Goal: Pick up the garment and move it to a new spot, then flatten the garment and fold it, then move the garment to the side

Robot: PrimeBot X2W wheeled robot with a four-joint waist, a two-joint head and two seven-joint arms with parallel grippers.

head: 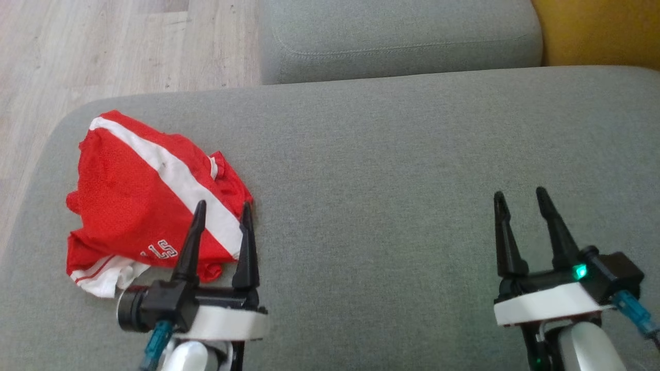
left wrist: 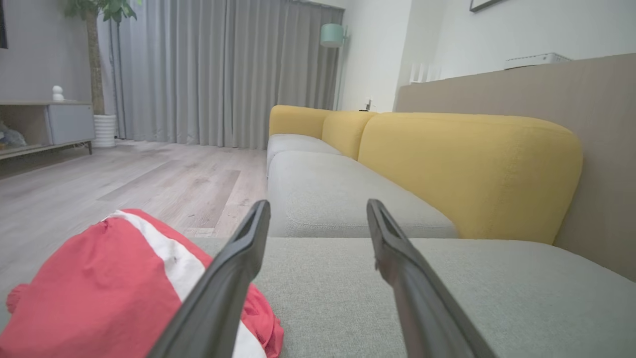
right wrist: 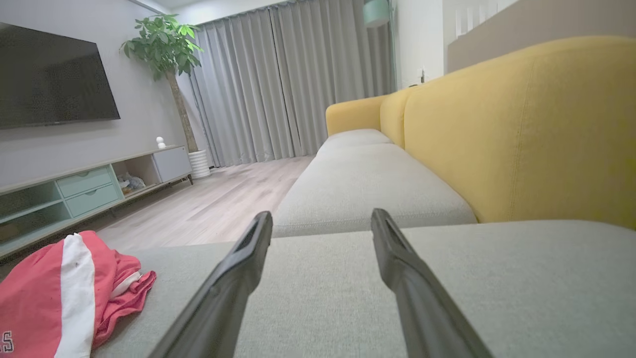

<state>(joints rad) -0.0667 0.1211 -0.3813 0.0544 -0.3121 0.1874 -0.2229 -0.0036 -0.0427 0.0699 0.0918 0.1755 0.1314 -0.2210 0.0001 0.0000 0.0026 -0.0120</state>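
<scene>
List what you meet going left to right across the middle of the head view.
Wooden floor → red garment → bare grey sofa cushion → right end effector, open.

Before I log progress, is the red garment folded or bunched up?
Bunched up: the red garment lies in a rumpled heap on the sofa seat, outline uneven, cloth creased.

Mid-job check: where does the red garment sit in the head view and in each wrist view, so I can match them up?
Head view: the garment lies crumpled at left of centre, near the left end of the grey sofa seat.
Left wrist view: bottom left corner.
Right wrist view: bottom left corner.
Shared landmark: the yellow backrest, on the right in every view.
</scene>
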